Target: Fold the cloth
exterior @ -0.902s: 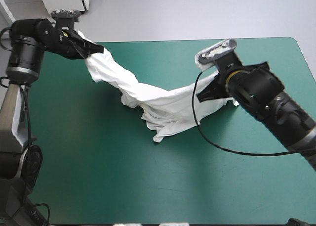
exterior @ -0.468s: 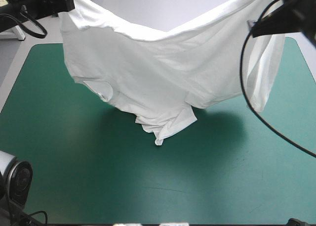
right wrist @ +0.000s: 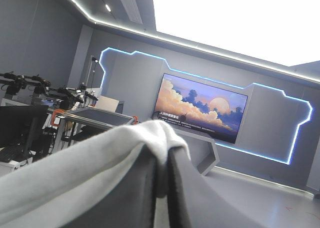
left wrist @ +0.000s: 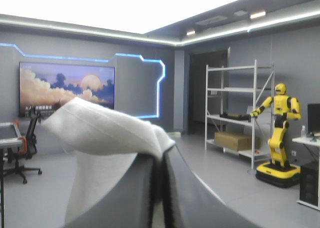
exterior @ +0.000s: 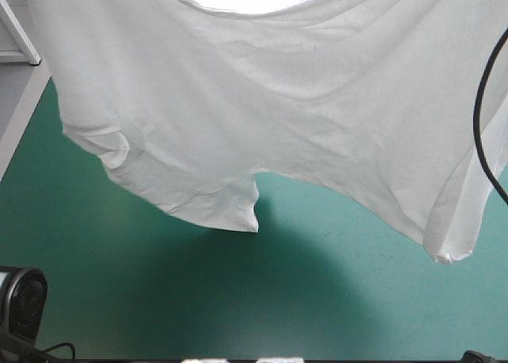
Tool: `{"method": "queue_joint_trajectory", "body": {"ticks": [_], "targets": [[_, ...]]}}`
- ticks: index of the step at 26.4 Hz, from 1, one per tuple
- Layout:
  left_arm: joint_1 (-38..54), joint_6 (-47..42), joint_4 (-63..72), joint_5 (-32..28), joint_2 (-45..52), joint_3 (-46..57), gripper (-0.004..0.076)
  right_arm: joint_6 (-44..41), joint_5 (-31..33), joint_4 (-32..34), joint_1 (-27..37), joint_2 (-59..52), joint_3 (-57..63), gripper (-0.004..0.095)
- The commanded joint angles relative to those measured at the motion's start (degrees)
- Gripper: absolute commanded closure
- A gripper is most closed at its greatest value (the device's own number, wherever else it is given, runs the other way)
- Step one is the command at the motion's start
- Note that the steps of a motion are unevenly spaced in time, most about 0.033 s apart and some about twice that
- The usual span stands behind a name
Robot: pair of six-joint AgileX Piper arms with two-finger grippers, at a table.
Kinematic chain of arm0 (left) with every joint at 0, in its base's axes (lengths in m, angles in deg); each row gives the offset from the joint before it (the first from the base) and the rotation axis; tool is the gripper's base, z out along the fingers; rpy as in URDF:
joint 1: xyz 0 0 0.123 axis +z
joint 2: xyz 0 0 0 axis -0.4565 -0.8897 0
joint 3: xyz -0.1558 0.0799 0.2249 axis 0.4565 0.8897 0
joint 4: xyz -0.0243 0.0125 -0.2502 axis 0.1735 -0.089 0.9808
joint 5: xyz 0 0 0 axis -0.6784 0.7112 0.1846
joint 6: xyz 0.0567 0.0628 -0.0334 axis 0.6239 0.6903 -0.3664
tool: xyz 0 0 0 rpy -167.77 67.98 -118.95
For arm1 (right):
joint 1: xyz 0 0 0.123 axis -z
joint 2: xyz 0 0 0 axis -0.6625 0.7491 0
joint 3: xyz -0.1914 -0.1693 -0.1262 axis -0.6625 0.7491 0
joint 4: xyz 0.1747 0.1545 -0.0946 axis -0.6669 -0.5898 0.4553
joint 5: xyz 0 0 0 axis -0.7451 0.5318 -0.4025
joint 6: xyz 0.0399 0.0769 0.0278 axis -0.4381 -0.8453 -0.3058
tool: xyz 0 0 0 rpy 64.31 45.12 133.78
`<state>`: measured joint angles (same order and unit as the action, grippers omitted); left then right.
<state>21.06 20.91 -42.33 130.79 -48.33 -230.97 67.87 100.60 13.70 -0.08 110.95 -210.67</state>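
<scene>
We are lifting the T-shirt [exterior: 270, 117] higher than just before. It is now hanging spread wide above the table [exterior: 333, 299], no longer trailing on the teal-green cover. We judge this is opening it out for laying flat. Our left gripper [left wrist: 159, 160] and right gripper [right wrist: 164, 168] are each pinching white cloth, fingers all but closed. From above, we are losing both grippers past the edge, and the shirt is hiding the far table.

T-shirt [exterior: 278, 117] hangs spread above worktop [exterior: 317, 307], spanning it left to right. Lowest hems sit centre-left and far right (surface contact unclear). Cloth pinched in left gripper [left wrist: 160, 163] and right gripper [right wrist: 164, 174], draped over both tips.
</scene>
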Motion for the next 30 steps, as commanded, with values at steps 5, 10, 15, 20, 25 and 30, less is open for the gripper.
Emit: {"method": "queue_joint_trajectory", "body": {"ticks": [5,10,15,20,25,30], "targets": [[-0.20,0.89,-1.65,-7.81,2.78,-0.79,0.0733,0.09,-2.70,1.65,0.07,-0.19,-0.87,0.0925],[-0.20,-0.76,-6.21,1.08,0.40,5.64,0.0733,-3.99,11.86,7.17,0.07,3.78,-0.42,0.0925],[-0.20,-0.65,-6.30,8.38,-2.94,16.59,0.0733,-8.15,18.16,11.76,0.52,8.60,4.13,0.0925],[-0.20,1.48,-6.99,11.96,-6.91,24.63,0.0733,-11.52,17.49,1.23,9.73,11.90,13.72,0.0925],[-0.20,2.15,-11.26,9.50,-14.74,30.88,0.0733,-8.18,9.12,-24.03,25.89,18.54,24.70,0.0925],[-0.20,1.23,-15.40,4.63,-25.83,30.87,0.0733,-3.22,6.77,-37.01,33.27,29.62,25.08,0.0925]]}}
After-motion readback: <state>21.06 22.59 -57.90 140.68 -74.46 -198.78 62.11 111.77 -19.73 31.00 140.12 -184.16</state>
